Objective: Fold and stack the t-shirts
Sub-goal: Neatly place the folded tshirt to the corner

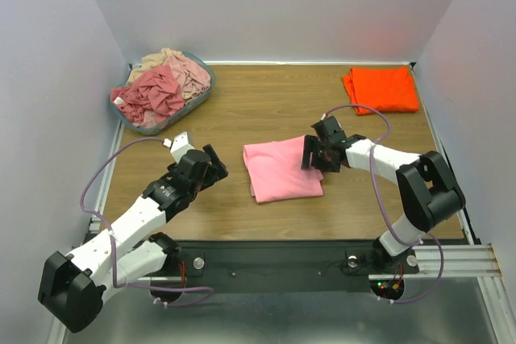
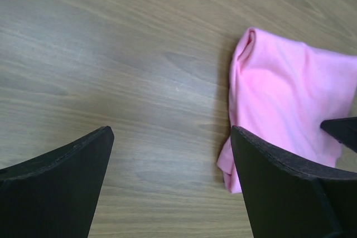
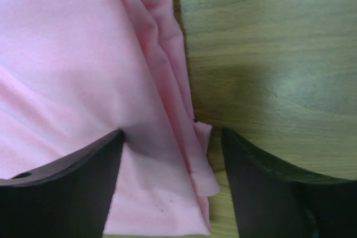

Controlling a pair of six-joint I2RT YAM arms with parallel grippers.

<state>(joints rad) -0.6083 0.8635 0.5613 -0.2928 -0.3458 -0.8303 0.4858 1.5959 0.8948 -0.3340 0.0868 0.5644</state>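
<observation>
My right claw (image 3: 173, 135) stood with its jaws apart over the right-hand edge of the pink t-shirt (image 1: 278, 171). One finger (image 3: 67, 182) was over the cloth and the other over bare wood, so the bunched, layered hem ran up between them. Nothing was clamped. From the wrist view I could not tell whether the finger on the shirt side pressed the fabric or only hung just above it.

The pink t-shirt lay folded into a rough rectangle near the middle of the worktop (image 1: 266, 106), between my two arms.

My left claw (image 2: 172, 137) was spread wide and held nothing. It was well above plain wood just to the left of the pink t-shirt, whose rounded left fold showed beside my right-hand finger.

The orange t-shirt (image 1: 380, 89) lay folded flat in the far right corner, well apart from the pink one. In the far left corner sat the grey-blue basket (image 1: 143, 127), with a dusty rose shirt (image 1: 153, 96) crumpled in front and a beige shirt (image 1: 161, 60) heaped behind it.
</observation>
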